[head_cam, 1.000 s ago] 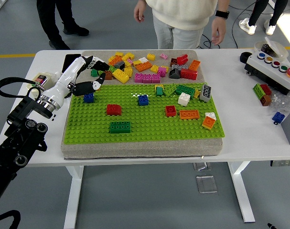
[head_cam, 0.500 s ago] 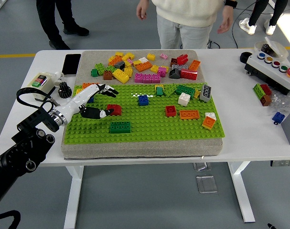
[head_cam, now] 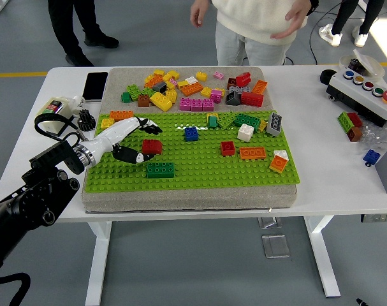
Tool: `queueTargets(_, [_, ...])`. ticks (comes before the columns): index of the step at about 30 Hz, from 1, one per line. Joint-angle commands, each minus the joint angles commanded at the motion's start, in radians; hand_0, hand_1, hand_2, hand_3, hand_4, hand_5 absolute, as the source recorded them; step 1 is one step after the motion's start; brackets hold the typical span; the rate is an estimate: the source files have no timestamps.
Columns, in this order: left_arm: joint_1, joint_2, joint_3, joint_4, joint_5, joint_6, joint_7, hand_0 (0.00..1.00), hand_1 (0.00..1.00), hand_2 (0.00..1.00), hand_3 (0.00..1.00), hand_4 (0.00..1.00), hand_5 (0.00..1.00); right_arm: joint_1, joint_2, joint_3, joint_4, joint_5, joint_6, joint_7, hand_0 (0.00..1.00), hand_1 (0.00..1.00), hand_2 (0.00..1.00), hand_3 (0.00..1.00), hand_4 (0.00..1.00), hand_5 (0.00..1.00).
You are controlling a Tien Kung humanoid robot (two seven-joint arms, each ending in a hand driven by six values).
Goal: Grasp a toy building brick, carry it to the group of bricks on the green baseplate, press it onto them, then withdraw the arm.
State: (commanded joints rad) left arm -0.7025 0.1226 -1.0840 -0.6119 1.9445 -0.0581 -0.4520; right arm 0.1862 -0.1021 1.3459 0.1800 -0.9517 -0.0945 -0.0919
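1. Head view: the robot's left hand [head_cam: 131, 141] reaches over the left part of the green baseplate [head_cam: 193, 169], which lies on the white table [head_cam: 333, 185]. Its fingers are spread on either side of a red brick [head_cam: 152, 146]; whether they grip it cannot be told.
2. A dark green brick [head_cam: 160, 169] sits just below. Loose bricks [head_cam: 193, 89] lie heaped beyond the baseplate.
3. A person [head_cam: 257, 25] stands at the far side, hands raised off the table.
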Motion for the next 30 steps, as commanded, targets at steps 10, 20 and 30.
queueTargets(10, [-0.046, -0.011, 0.041, 0.051, 0.018, 0.024, 0.012, 0.788, 0.751, 0.718, 0.722, 0.866, 0.082, 0.000, -0.001, -0.006, 0.000, 0.000, 0.001, -0.001, 0.754, 0.675, 0.724, 0.651, 0.928, 0.511])
queueTargets(20, [-0.069, -0.006, 0.104, 0.097, 0.021, 0.064, 0.001, 0.777, 0.738, 0.679, 0.666, 0.841, 0.073, 0.001, 0.000, -0.012, 0.000, 0.000, 0.002, -0.001, 0.754, 0.675, 0.724, 0.651, 0.928, 0.512])
queueTargets(30, [-0.084, -0.001, 0.135, 0.126, 0.003, 0.095, -0.007, 0.767, 0.729, 0.649, 0.625, 0.806, 0.060, 0.003, 0.001, -0.014, 0.000, 0.003, 0.001, 0.000, 0.754, 0.675, 0.724, 0.651, 0.928, 0.511])
